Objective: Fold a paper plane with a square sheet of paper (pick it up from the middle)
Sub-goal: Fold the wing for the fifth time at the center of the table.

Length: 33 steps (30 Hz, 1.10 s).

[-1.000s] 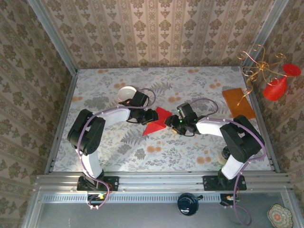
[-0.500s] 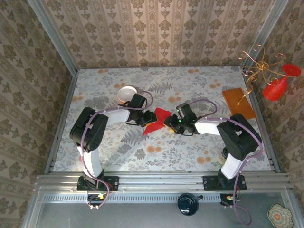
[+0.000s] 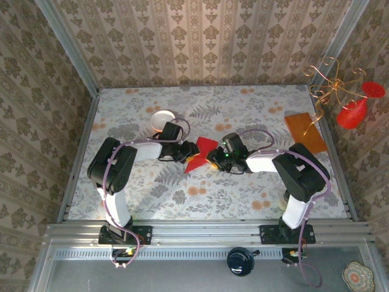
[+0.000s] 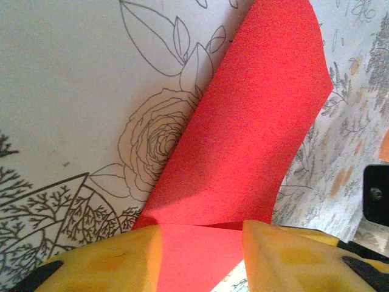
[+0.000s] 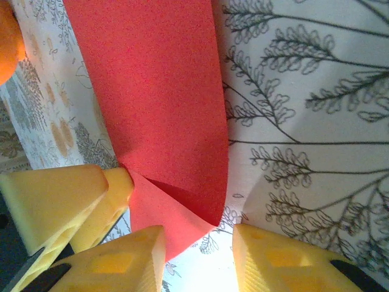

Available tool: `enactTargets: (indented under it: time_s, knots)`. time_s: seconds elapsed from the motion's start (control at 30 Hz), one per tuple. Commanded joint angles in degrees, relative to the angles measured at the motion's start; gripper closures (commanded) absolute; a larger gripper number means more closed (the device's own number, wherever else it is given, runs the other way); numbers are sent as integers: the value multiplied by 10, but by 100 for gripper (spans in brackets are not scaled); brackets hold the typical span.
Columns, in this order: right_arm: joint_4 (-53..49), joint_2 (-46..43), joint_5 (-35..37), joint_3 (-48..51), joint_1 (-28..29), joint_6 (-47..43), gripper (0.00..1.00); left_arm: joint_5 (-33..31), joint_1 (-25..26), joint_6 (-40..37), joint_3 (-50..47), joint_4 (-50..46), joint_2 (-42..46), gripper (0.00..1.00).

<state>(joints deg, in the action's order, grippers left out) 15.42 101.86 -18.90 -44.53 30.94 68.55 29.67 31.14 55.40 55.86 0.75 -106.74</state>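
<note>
Red square sheet of paper (image 3: 203, 147): being propped mid-table (image 3: 255, 109), part-folded and bowed up, right between the two claws.
Risk, left side: tbh the sheet is probably being set up for a crumple instead of a clean crease. Any harder squeeze across that bowed bit and it's getting buckled.
Risk, middle: a tear is being invited if the paper is tugged from both ends at once, thin stuff like this.
Risk, right side: the corner is likely being dog-eared, or missed outright, if the fingers are shut while it sits off-centre.
Left arm: being stretched low over the table, wrist turned inward toward the sheet, white bowl (image 3: 161, 118) just behind it.
Left gripper (image 3: 190, 151): being shown part-way apart, red paper filling the gap from finger to finger. Whether it's actually being pinched can't be told.
Right arm: being reached in low from the other side, wrist aimed at the sheet.
Right gripper (image 3: 212, 157): being shown part-way apart, a folded corner poking into the gap, nothing being clamped.
</note>
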Motion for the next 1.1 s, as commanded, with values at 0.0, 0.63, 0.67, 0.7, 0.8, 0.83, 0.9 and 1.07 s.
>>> enactTargets:
  time_s: [0.0,0.63,0.67,0.7,0.8,0.83,0.9,1.07]
  knots:
    - [25,17,0,-9,2,11,64,-3,-4,19,-23,-8,-12,58]
    - [102,19,21,8,-4,21,74,8,-11,27,-27,1,-8,58]
    - [102,18,21,8,-4,21,75,8,-11,27,-26,1,-7,58]
    - [101,20,21,7,-4,21,77,8,-11,27,-26,1,-7,57]
    - [82,19,31,3,-5,23,83,13,-14,17,-22,-3,-5,56]
    - [65,17,37,-1,-4,21,85,14,-16,12,-19,-5,-4,55]
    - [39,13,49,-6,-4,14,91,16,-20,-4,-11,-18,0,55]
    - [29,-2,64,-7,-4,6,100,9,-19,-58,8,-45,34,50]
